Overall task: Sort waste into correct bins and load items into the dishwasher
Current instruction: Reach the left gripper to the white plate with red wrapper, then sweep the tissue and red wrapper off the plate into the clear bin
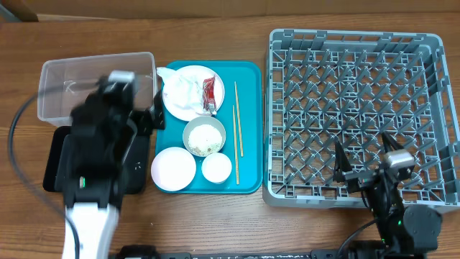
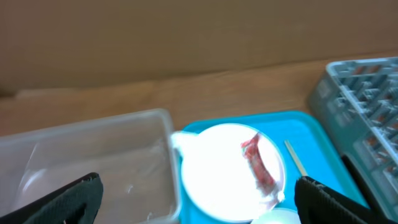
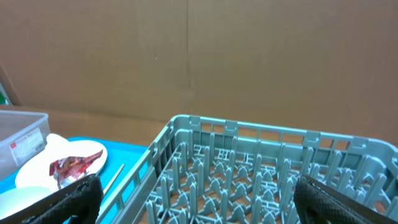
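Wooden tabletop lies under both your arms. Your left gripper (image 2: pixel 199 210) hangs wide open and empty at the clear tub's (image 2: pixel 93 155) edge nearest the teal tray (image 1: pixel 248 129). It faces the white plate (image 2: pixel 217 177) carrying the red wrapper (image 2: pixel 258 165) and napkin (image 1: pixel 180 90). Your right gripper (image 1: pixel 363 162), equally spread and empty, sits over the grey rack's (image 1: pixel 359 108) inner grid. 2 chopsticks (image 1: pixel 237 129) lie beside the rice bowl (image 1: pixel 188 131).

I had the left tool (image 2: pixel 199 202) spread wide, with the left arm (image 1: pixel 93 165) reaching forward and blurred overhead. The right tool (image 3: pixel 199 202) gaped just as wide, and the right arm (image 1: pixel 392 208) sat folded low.
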Robot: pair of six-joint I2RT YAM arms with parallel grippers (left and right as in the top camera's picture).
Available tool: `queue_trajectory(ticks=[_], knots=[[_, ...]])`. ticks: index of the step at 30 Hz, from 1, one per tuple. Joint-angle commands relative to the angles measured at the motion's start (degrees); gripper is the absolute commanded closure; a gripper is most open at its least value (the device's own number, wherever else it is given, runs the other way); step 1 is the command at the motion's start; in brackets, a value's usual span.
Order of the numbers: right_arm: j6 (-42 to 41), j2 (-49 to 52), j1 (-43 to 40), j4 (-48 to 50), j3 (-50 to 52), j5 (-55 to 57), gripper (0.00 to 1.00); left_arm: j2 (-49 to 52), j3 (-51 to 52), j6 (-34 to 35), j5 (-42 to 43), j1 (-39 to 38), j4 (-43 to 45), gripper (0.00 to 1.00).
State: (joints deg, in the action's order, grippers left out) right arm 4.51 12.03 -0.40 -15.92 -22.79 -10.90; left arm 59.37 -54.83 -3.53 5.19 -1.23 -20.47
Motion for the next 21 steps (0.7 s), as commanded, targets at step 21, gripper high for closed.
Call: queue_trajectory(ticks=[21], knots=[[-1.73, 56.87, -0.37, -30.95, -38.21, -9.81, 0.0, 72.28, -62.29, 18.43, -2.86, -14.6, -48.83, 0.0]])
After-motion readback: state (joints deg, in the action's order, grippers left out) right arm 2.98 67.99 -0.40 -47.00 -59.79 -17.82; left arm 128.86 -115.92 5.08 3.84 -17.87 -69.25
